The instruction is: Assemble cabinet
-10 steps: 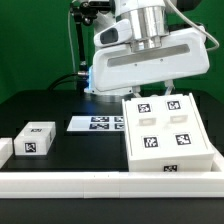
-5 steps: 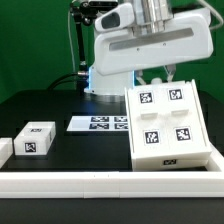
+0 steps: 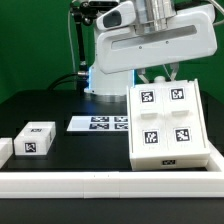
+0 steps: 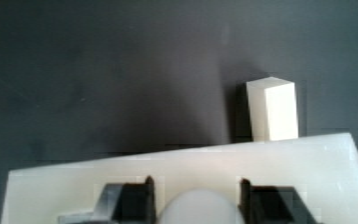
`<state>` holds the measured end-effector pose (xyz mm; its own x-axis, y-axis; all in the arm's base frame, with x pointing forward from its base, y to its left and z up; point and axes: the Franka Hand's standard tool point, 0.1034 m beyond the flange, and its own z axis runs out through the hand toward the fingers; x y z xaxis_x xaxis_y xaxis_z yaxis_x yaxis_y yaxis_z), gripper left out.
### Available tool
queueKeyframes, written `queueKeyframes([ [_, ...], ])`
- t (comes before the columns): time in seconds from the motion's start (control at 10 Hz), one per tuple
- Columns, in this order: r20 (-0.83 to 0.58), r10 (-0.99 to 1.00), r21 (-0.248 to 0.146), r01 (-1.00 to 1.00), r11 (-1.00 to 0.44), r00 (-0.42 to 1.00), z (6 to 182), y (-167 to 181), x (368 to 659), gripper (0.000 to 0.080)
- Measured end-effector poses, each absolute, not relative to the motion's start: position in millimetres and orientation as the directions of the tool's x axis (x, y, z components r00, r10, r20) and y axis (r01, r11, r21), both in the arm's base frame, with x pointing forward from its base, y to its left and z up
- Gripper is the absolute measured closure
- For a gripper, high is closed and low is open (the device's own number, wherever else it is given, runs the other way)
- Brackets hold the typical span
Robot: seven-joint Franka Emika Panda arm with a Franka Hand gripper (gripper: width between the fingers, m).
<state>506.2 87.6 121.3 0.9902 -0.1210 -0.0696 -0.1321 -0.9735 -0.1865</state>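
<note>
The cabinet body, a large white box with several tags on its upper face, stands tilted at the exterior view's right. My gripper is at its far top edge. In the wrist view my gripper has its dark fingers on either side of a white part of the cabinet body, shut on it. A small white drawer block with tags lies at the exterior view's left, apart from the body.
The marker board lies flat between the drawer block and the body. A long low white rail runs along the front. Another white piece shows at the left edge. A narrow upright white block stands beyond the body in the wrist view.
My arm and the cabinet body in the gripper have shifted a little to the exterior view's right. The drawer block and the marker board have not moved.
</note>
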Motion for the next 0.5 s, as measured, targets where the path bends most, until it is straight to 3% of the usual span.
queueKeyframes([
  [0.3,-0.159,-0.045,-0.18,-0.074,-0.981,0.986,149.4,82.4,531.1,0.0577],
  [0.5,-0.167,-0.04,-0.182,-0.071,-0.981,0.985,148.1,82.9,534.5,0.0577],
])
